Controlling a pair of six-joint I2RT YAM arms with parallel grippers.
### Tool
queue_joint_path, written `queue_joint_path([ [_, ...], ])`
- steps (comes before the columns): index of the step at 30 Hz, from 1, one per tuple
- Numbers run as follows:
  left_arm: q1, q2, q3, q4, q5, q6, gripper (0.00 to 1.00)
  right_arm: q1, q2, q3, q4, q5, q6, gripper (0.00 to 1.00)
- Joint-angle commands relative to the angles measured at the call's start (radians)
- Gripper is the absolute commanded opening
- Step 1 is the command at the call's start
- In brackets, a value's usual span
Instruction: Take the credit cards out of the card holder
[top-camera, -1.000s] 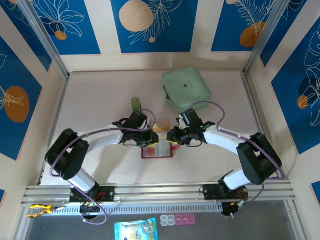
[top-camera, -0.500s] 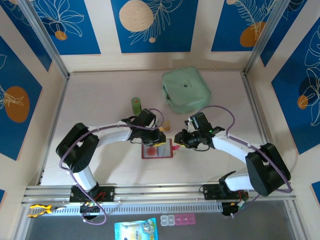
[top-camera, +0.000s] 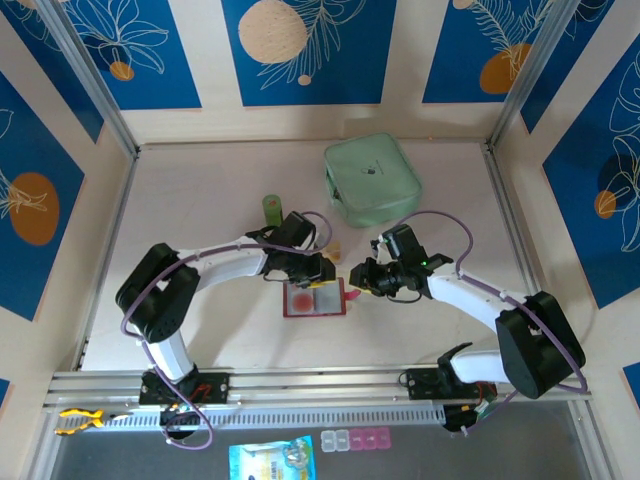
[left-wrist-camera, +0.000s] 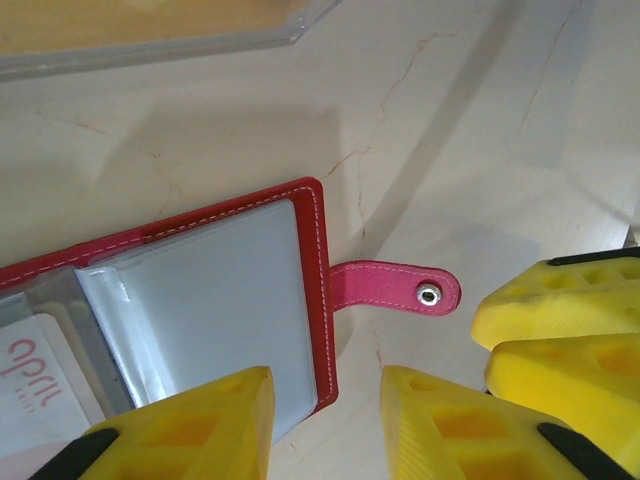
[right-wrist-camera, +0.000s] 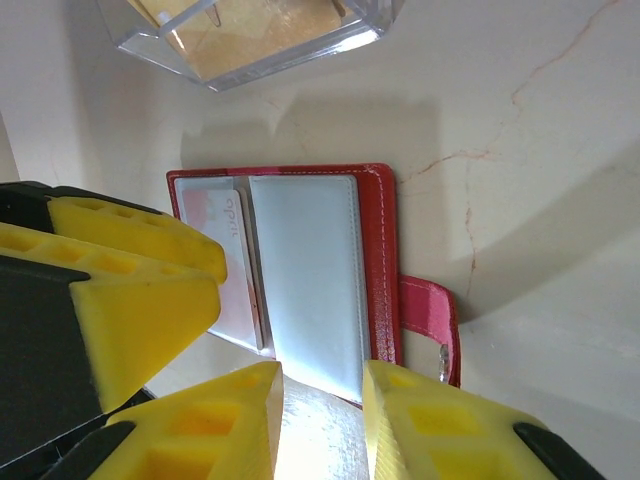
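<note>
The red card holder (top-camera: 315, 299) lies open on the table, grey sleeves up, its pink snap tab (left-wrist-camera: 395, 287) pointing at the right arm. One white card with red lettering (right-wrist-camera: 226, 255) sits in a sleeve. My left gripper (left-wrist-camera: 325, 400) hovers over the holder's tab-side edge (left-wrist-camera: 316, 290), open, nothing between its fingers. My right gripper (right-wrist-camera: 322, 400) stands open just off the holder's edge (right-wrist-camera: 380, 260) beside the tab, gripping nothing. A tan card under clear plastic (right-wrist-camera: 250, 35) lies just beyond the holder.
A mint-green zip pouch (top-camera: 372, 180) rests at the back, right of centre. A small green cylinder (top-camera: 272, 208) stands behind the left arm. The two grippers (top-camera: 318, 274) (top-camera: 356, 280) are close together over the holder's far right corner.
My left gripper has moved across from the tan piece to the holder's edge and its jaws have widened. The tan piece now lies free behind them. The right arm shifted slightly right.
</note>
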Motion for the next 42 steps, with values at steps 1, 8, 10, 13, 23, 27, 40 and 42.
queue_joint_path([
  [1, 0.013, -0.021, 0.007, -0.035, -0.01, 0.03, 0.33, 0.01, 0.015, 0.007, 0.008, -0.032, 0.017, 0.29],
  [8, 0.048, -0.075, -0.047, -0.028, -0.023, 0.048, 0.32, 0.065, 0.089, 0.073, 0.029, -0.021, 0.036, 0.29],
  [10, 0.06, -0.09, -0.062, -0.031, -0.025, 0.053, 0.32, 0.086, 0.115, 0.095, 0.028, -0.013, 0.039, 0.29],
  [13, 0.083, -0.124, -0.099, -0.027, -0.029, 0.059, 0.32, 0.12, 0.148, 0.121, 0.029, 0.0, 0.045, 0.29],
  [23, 0.173, -0.246, -0.244, 0.0, -0.027, 0.067, 0.31, 0.176, 0.222, 0.19, 0.029, 0.019, 0.062, 0.29],
  [27, 0.191, -0.261, -0.275, 0.015, -0.014, 0.067, 0.3, 0.193, 0.259, 0.217, 0.027, 0.023, 0.064, 0.28],
  [40, 0.203, -0.258, -0.34, 0.072, -0.006, 0.061, 0.18, 0.218, 0.349, 0.284, 0.015, 0.008, 0.051, 0.28],
  [42, 0.203, -0.252, -0.348, 0.076, -0.014, 0.06, 0.18, 0.223, 0.36, 0.29, 0.016, 0.005, 0.049, 0.28],
])
